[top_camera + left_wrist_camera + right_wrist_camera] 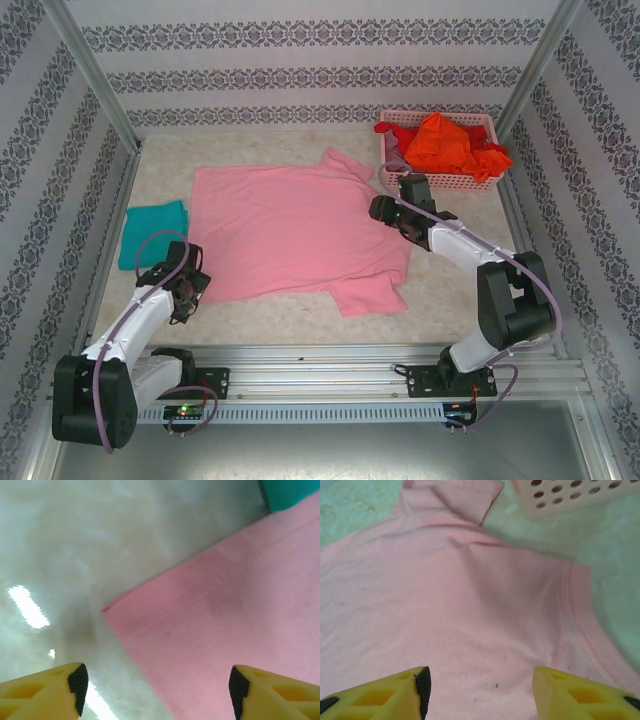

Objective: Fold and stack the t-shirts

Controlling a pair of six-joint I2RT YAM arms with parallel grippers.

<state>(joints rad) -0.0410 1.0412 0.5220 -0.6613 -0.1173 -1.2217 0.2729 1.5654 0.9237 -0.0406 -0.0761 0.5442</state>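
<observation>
Left jaws: we see the left gripper (156,692) spread wide and holding nothing, its yellow fingers (40,695) black-tipped, above the hem corner of the pink t-shirt (240,620).
Right jaws: the right gripper (480,690) is likewise parted and empty, over the same shirt just beside its stitched collar.
Pink t-shirt: soft, lightly creased, laid flat mid-table, one sleeve near the basket (470,181).
Teal t-shirt (152,232): a folded rectangle at the left.
Basket: pink perforated plastic, with crumpled orange and red t-shirts (445,143) inside.
Table (450,290): pale and mottled.
</observation>
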